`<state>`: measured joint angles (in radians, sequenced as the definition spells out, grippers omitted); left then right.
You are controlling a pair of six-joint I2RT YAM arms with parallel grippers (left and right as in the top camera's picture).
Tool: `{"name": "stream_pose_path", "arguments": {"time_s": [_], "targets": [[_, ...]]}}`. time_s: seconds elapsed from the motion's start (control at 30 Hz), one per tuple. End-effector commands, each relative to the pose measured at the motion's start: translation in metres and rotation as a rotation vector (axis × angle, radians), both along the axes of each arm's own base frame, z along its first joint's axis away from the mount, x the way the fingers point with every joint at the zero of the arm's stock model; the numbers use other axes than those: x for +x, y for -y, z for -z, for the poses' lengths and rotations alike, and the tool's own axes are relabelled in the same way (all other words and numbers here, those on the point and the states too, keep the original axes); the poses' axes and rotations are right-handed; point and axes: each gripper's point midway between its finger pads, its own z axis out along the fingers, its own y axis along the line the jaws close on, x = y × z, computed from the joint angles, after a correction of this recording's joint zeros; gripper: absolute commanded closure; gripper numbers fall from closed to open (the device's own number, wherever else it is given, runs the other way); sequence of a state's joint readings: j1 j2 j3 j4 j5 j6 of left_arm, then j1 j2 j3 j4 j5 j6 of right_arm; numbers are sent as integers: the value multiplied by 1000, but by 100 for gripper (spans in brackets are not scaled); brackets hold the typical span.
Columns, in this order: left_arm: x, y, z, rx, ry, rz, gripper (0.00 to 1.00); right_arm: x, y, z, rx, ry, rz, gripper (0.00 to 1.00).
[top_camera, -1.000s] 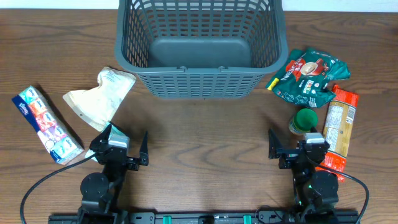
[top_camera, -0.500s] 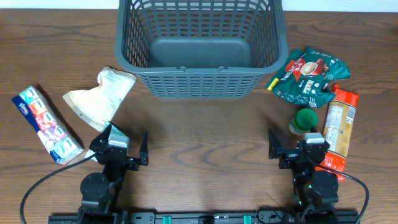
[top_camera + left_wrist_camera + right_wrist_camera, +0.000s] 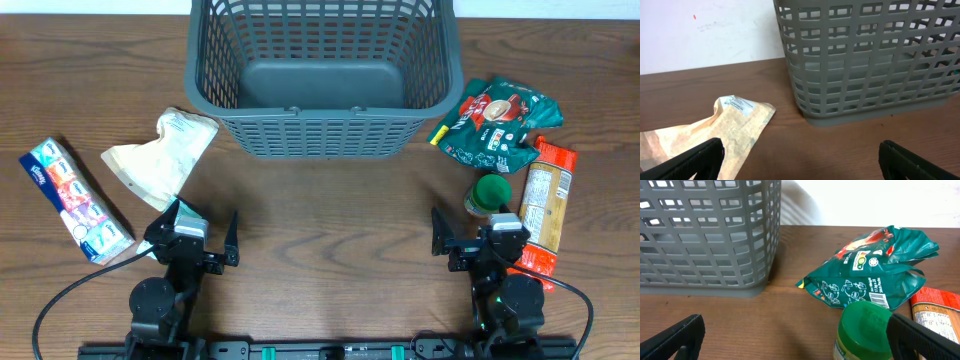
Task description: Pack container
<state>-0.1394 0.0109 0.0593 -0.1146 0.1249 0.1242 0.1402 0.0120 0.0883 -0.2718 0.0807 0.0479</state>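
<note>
Honestly nothing has moved since a second ago, both arms are parked exactly where they were, so the packing hasn't started.

Overhead: the container [image 3: 320, 135] sits at the far middle of the tabletop [image 3: 330, 210] and it's empty. My left claw [image 3: 195, 225] and right claw [image 3: 478, 232] are at the near edge, well apart, with bare wood between them and the basket. A tan pouch [image 3: 160, 160] and a tissue pack [image 3: 75, 200] lie on the left; a green bag [image 3: 497, 120], a green-lidded jar [image 3: 487, 193] and an orange packet [image 3: 545, 205] on the right.

Left wrist: the claw is spread wide and holding nothing, with the pouch just ahead on the left and the basket's near corner beyond on the right.

Right wrist: same deal, wide open and empty. The jar is right in front, the bag is behind it, and there's free room toward the basket wall on the left.
</note>
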Motion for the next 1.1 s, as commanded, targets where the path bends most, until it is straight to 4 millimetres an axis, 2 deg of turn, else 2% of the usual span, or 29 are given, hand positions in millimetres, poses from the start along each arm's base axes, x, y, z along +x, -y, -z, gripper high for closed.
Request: {"name": "stream_pose_path", "arguments": {"time_s": [0.0,0.57,0.7,0.9,1.07], "targets": [[-1,3,14,4,-35,18,1,0,1,1,-3,2,4,1],[-1,3,14,4,-35,18,1,0,1,1,-3,2,4,1],[0,3,5,3,2,18,1,1,4,-4,-3,22,22,1],[0,3,8,4,-11,18,1,1,-4,-8,241,22,17,1],[-1,3,15,1,-41,17,1,1,-5,-15,264,28,15,1]]}}
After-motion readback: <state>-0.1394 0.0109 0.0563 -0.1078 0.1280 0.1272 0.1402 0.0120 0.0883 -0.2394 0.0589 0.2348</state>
